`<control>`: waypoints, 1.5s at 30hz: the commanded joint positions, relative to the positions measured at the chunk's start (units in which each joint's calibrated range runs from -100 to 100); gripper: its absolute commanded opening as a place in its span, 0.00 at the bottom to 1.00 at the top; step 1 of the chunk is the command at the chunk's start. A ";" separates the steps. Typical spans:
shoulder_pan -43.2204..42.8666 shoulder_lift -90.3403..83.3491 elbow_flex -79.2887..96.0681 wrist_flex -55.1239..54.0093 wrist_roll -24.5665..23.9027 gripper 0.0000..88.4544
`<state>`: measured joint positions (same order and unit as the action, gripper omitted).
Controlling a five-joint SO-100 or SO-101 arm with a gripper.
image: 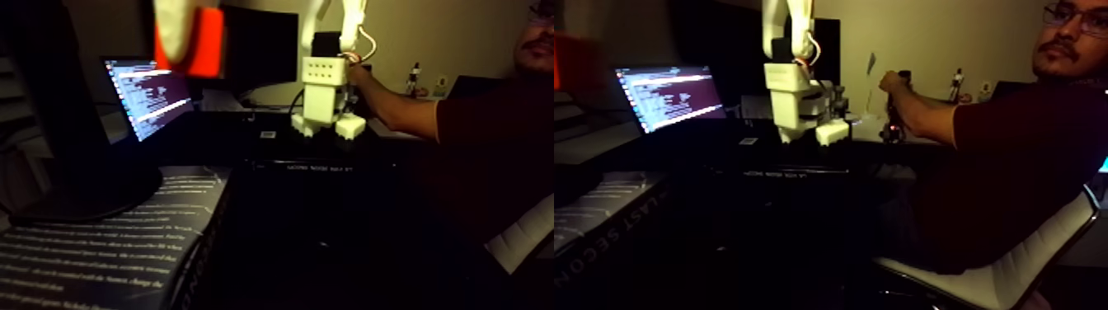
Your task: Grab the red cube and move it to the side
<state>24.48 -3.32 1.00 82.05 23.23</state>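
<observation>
The red cube (204,45) hangs high in the air at the top left of the fixed view, close to the camera and well above the dark table. A white finger (173,29) of my gripper (185,48) lies against its left face; the other finger is hidden behind the cube. The gripper is shut on the cube. In the right half of the picture a red blur of the cube (561,62) shows at the seam. The white arm base (326,95) stands further back on the table.
A lit laptop screen (152,95) stands at the left behind the cube. A printed book (99,247) lies in front. A person (1014,148) sits at the right on a white chair (997,276), one hand on a controller (894,107).
</observation>
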 commanded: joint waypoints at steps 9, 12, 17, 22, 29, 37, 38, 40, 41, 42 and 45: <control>2.50 9.54 -2.49 -1.22 0.21 0.02; 3.16 11.14 -2.22 -3.75 0.10 0.02; 4.58 14.33 -2.40 -5.27 0.27 0.02; 5.75 17.02 -2.40 -5.87 0.54 0.02; 6.75 19.37 -1.68 -9.58 0.54 0.02; 6.83 21.73 -1.68 -11.10 0.54 0.02; 6.83 21.81 -1.68 -11.10 0.54 0.02; 6.83 21.81 -1.68 -11.10 0.54 0.03; 6.83 21.81 -1.68 -11.10 0.54 0.03; 6.75 21.81 -1.68 -11.10 0.59 0.04; 6.75 21.81 -1.59 -11.02 0.64 0.13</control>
<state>30.89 18.72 0.64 71.36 23.65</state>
